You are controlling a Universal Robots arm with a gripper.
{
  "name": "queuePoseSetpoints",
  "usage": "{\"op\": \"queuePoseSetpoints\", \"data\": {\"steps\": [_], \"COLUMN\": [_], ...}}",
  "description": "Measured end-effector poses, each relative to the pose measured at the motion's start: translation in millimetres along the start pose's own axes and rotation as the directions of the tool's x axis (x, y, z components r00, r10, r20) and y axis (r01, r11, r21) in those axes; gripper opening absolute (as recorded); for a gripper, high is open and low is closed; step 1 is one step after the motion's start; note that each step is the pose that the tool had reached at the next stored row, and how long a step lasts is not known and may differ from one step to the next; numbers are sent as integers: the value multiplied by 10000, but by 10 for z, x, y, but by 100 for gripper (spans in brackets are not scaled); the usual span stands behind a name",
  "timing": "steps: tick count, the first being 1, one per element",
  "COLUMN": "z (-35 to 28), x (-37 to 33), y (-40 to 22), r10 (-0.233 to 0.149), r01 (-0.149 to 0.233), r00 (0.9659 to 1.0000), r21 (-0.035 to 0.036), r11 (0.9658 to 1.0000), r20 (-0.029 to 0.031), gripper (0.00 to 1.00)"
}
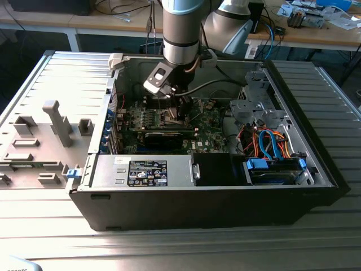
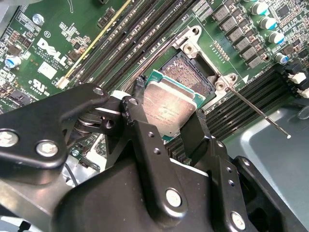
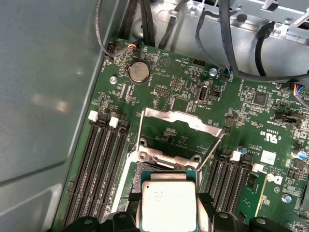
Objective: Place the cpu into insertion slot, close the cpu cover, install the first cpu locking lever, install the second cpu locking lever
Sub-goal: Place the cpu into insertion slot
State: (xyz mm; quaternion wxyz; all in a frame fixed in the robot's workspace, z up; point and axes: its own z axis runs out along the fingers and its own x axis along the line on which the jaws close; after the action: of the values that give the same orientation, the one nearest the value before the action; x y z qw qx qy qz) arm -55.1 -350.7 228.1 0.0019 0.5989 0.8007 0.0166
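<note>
Standing at the bench, one entry per view. Exterior view: open computer case [image 1: 225, 203] lying on its side on a ribbed grey table [image 1: 169, 243]; robot arm [image 1: 180, 34] reaching down into it, gripper [image 1: 179, 107] low over the green board [image 1: 211, 119]; power supply [image 1: 146, 172] along the near wall; blue cables [image 1: 271, 141] toward the exterior view's right; grey fixture tray [image 1: 51, 130] outside the case on the exterior view's left. Second wrist view: gripper [image 2: 166, 115] clenched on the cpu [image 2: 169, 108], a black finger [image 2: 140, 130] on each of two opposite edges; chip tilted, silvery top up, hanging over the insertion slot [image 2: 186, 72] and covering its nearer part, contact field bare beyond; whether chip and socket touch, cannot tell; thin locking lever [image 2: 256, 108] sticking out free over the case floor; memory slots [image 2: 125, 38] beside the socket. First wrist view: cpu [image 3: 169, 205] over the slot's metal frame [image 3: 166, 157]; cpu cover [image 3: 181, 117] standing raised, open, beyond it; coin cell [image 3: 138, 71] farther along the board.
</note>
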Motion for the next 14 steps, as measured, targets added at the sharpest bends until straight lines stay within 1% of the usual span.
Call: {"op": "queuePoseSetpoints", "data": {"steps": [8, 12, 14], "z": [0, 1, 1], "x": [0, 0, 0], "y": [0, 0, 0], "r10": [272, 421, 556], "r01": [-272, -421, -556], "r00": [9996, 9991, 9985], "r21": [-5, -7, -10], "r11": [9996, 9991, 9985], "r20": [8, 12, 16], "gripper": [54, 54, 54]}}
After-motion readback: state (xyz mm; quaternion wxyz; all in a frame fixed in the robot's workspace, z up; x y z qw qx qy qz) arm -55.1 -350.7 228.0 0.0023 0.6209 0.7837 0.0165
